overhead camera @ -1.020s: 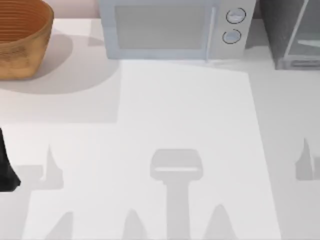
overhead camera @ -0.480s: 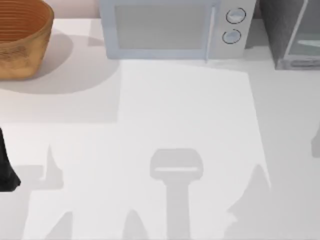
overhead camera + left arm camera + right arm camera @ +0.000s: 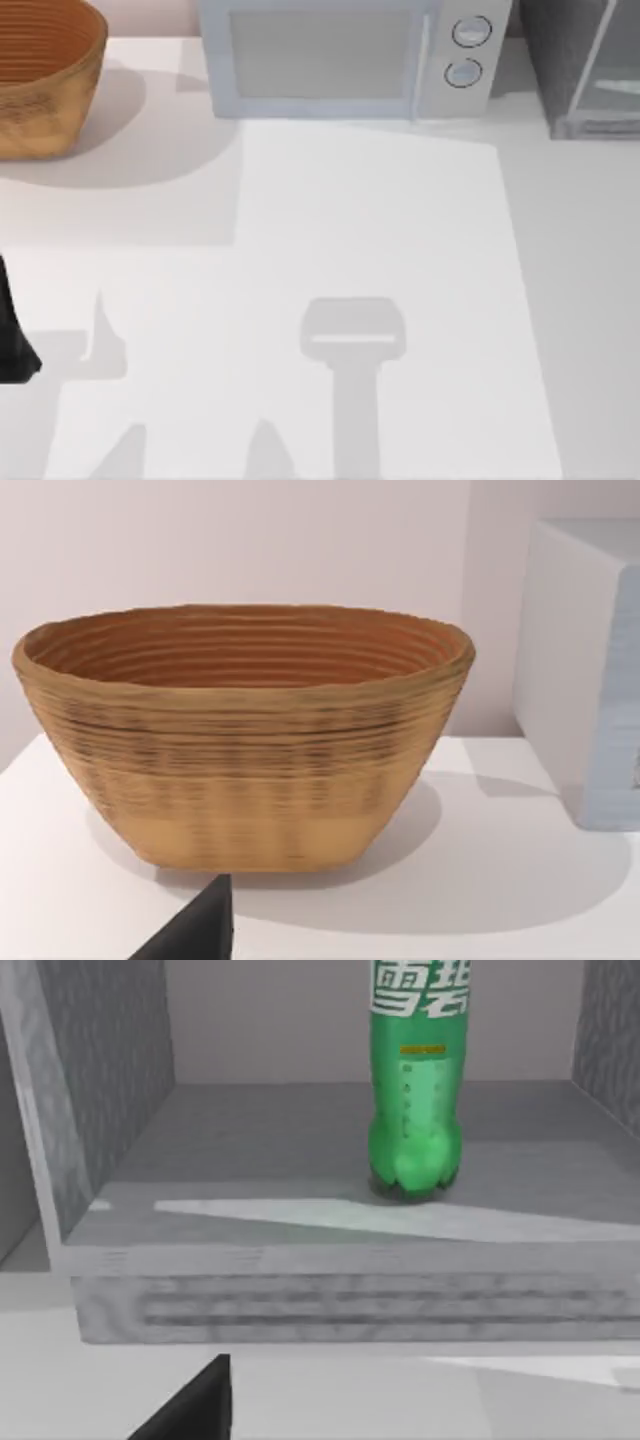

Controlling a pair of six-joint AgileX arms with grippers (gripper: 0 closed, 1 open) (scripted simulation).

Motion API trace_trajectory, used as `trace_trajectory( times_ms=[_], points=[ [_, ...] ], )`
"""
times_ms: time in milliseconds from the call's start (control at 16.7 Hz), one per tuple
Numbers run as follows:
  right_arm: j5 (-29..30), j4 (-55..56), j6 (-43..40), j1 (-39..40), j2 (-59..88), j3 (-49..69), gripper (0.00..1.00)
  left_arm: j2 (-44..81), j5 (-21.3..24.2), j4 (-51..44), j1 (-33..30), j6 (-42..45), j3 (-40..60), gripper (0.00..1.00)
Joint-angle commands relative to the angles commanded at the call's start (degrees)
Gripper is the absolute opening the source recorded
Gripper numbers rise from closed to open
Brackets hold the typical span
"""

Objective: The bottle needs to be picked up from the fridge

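Observation:
The green bottle (image 3: 415, 1110) stands upright on the floor of the fridge (image 3: 110, 1080), with white lettering on its label. In the right wrist view I look straight into the fridge's dark grey interior over its front sill. A dark part of my right gripper (image 3: 190, 1410) shows low in that view, in front of the sill and well short of the bottle. In the top view the fridge (image 3: 575, 70) stands at the back right corner. My left gripper (image 3: 195, 930) is parked at the table's left side, facing the basket.
A woven basket (image 3: 40, 80) sits at the back left, and a light grey microwave (image 3: 340, 60) with two round knobs stands at the back middle, left of the fridge. The white table (image 3: 380, 230) spreads in front of them.
The right arm's shadow on the table slid to the right and then left the top view. The left arm has not moved.

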Motion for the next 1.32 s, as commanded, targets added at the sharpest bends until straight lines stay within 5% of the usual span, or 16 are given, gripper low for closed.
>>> trace_trajectory(
  times_ms=[720,1320],
  points=[
    [0.1,2.02,-0.4,0.05,5.77,4.7,1.0,0.0,0.0,0.0,0.0,0.0,0.0,1.0],
    [11.41,-18.65,-0.85,10.54,22.81,43.25,1.0,0.0,0.0,0.0,0.0,0.0,0.0,1.0]
  ],
)
